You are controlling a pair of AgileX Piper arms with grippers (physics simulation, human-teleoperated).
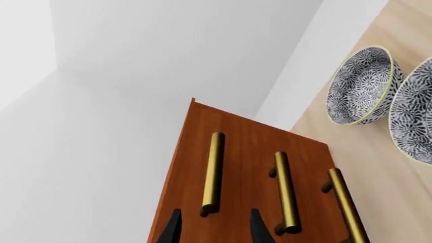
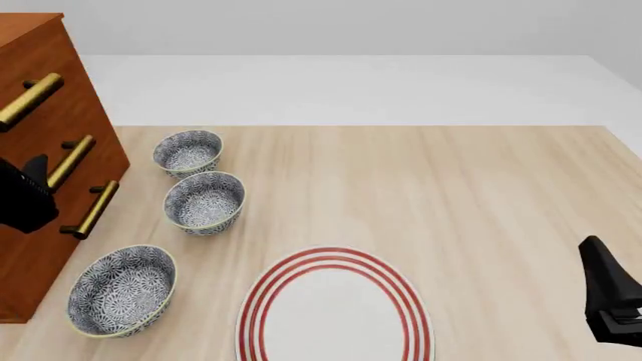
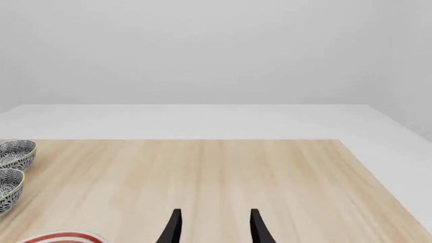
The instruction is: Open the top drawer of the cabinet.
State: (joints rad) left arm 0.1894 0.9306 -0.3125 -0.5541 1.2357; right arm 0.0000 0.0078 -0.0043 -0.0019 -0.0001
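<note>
Claw on the left arm (image 1: 210, 228) is open, lined up with the top drawer's handle (image 1: 213, 172) to grab it; right claw (image 3: 213, 228) waits open.

No legible text or markings anywhere.

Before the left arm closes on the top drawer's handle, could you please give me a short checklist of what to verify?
1. Left end effector open: ok, fingers spread.
2. Aimed at the right handle: ok, the brass cylindrical bar handle of the top drawer lies between the fingertips in the left wrist view.
3. Contact with the handle: cannot tell.
4. Reddish-brown wooden top drawer shut: ok, flush with the reddish-brown wooden cabinet.
5. Three patterned ceramic bowls out of the way: ok, beside the cabinet.
6. Right end effector parked: ok, open over bare table.
</note>
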